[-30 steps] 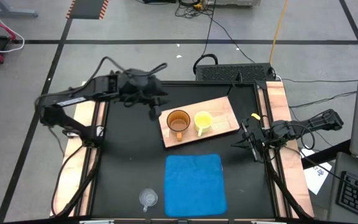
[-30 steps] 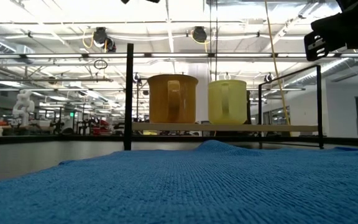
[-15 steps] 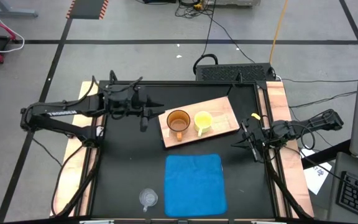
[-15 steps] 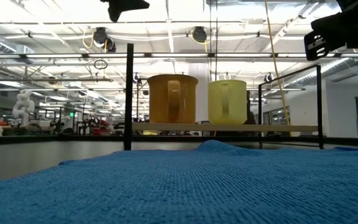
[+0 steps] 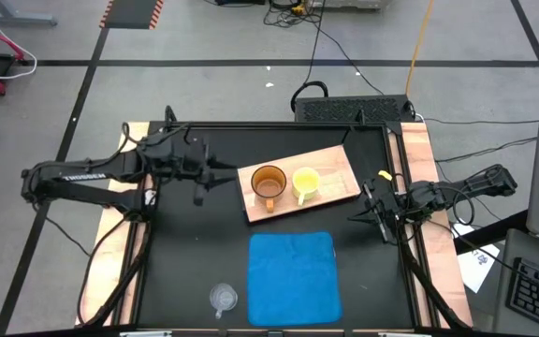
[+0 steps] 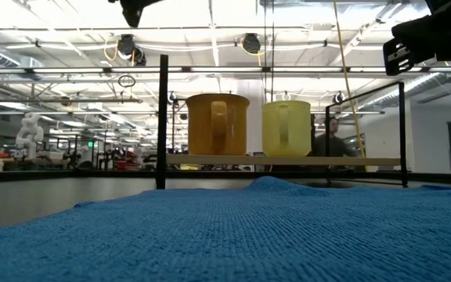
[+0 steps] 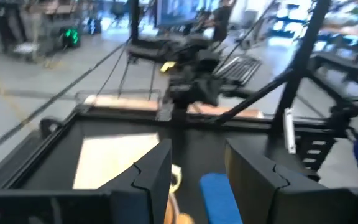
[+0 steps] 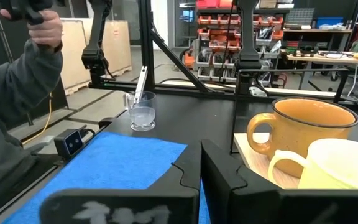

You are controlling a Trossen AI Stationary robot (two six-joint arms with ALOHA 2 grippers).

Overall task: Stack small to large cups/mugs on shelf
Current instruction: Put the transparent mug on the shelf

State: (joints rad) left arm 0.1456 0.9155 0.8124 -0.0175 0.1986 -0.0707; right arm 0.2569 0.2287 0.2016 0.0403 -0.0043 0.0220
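Shelf: your light-wood board (image 5: 330,171) lies angled on the black table (image 5: 185,243), toward the far side, right of centre
Amber mug: big amber-brown mug (image 5: 269,183) stands upright on the board's left part; in low view (image 6: 217,124) its handle faces you
Yellow mug: yellow mug (image 5: 305,182) upright on the board just beside the amber one, on its right; also clear in low view (image 6: 286,128) & right wrist view (image 8: 345,163), where the amber mug (image 8: 303,134) sits behind it
Clear cup: small clear cup (image 5: 223,299) stands off the board, near the table's front edge, just left of the blue mat; well apart from both mugs; right wrist view shows it upright (image 8: 142,112) w/ a pale stick-like item (image 8: 140,83) behind or in it, can't tell which
Blue mat: blue cloth mat (image 5: 293,278) lies flat btwn the board & the front edge; fills the low view's foreground (image 6: 233,235)
L gripper: your left gripper (image 5: 198,186) hangs over the table's far left part, left of the board, apart from the amber mug; in left wrist view (image 7: 197,169) the jaws stand parted w/ nothing btwn them, released
R gripper: your right gripper (image 5: 371,214) waits at the table's right edge, right of the board; in right wrist view (image 8: 201,167) the jaws are clenched together, nothing in them
Room: a person's grey sleeve (image 8: 14,81) & raised hand (image 8: 45,28) show at the side of the right wrist view; a blurred person (image 6: 333,137) shows far behind the shelf in low view
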